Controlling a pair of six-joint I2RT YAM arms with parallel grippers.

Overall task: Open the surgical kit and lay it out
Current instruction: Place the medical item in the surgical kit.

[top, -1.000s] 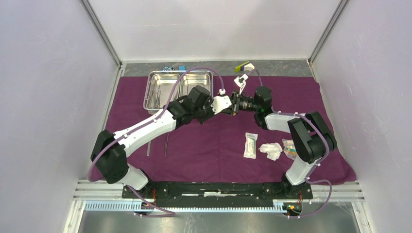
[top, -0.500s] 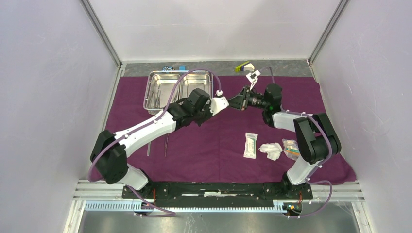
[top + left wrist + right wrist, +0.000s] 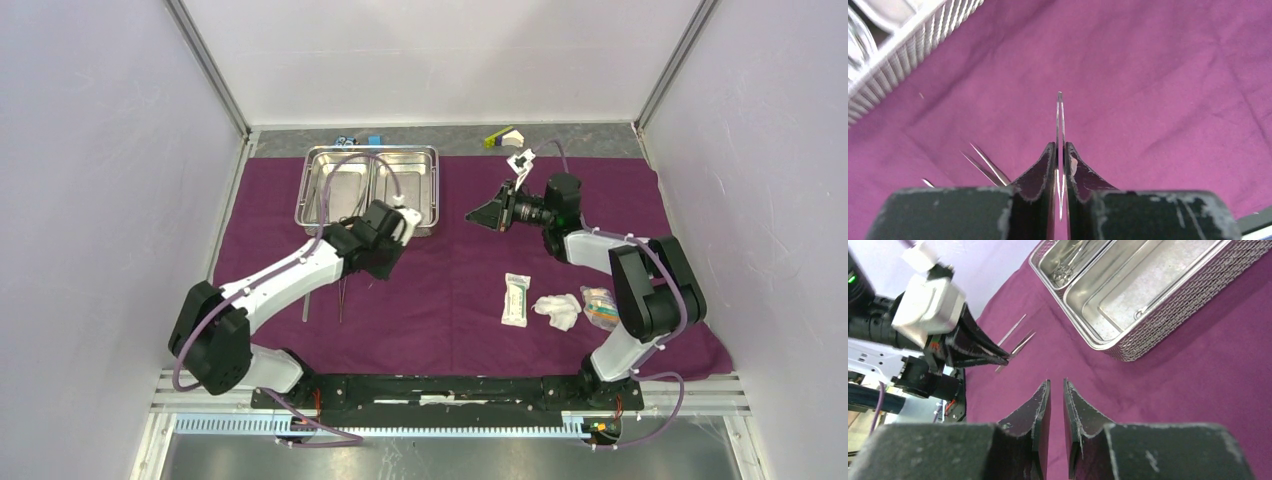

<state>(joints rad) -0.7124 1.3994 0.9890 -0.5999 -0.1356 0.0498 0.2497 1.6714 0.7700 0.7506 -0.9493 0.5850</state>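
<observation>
You have two arms of one make, the left arm (image 3: 290, 280) and the right arm (image 3: 600, 250), each of white shell links joined by chunky black joint housings, both bolted to one black base rail (image 3: 440, 390) at the near bench edge. A pale purple cable (image 3: 176, 350) loops along the outside of each; the left wrist carries a boxy white camera block (image 3: 930, 302), with a green light (image 3: 853, 279) behind it. Left pincer (image 3: 1060, 147) and right pincer (image 3: 1056, 382): two black curved fingers each, tapering to points, edges scuffed grey, set on broad black blocks flecked with worn paint.
</observation>
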